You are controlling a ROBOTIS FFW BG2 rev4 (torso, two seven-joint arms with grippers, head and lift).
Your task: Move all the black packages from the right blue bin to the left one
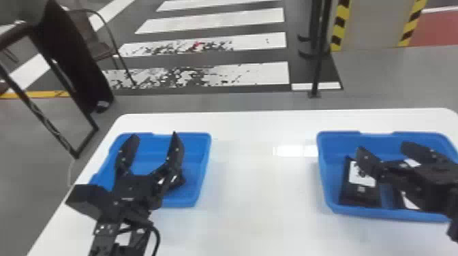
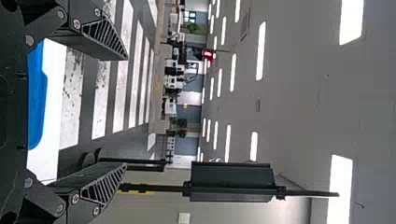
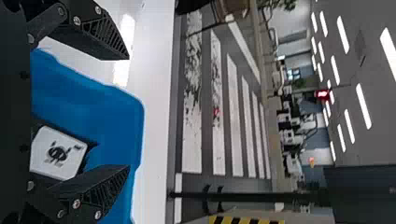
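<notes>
Evidently, white labels [image 1: 359, 178] mark black packages [image 1: 359, 199] in the right blue bin [image 1: 385, 213], left fingers [image 1: 125, 155] and right fingers [image 1: 367, 161] apart.

Workshop hall — striped floor [image 1: 218, 17], ceiling lights [image 2: 260, 51]

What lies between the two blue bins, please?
In the head view, bare white table with some glare lies between the left bin and the right bin.

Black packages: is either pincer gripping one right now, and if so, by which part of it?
Nothing is held: the left pincer and the right pincer both stand open, with nothing clamped between their fingers.
</notes>
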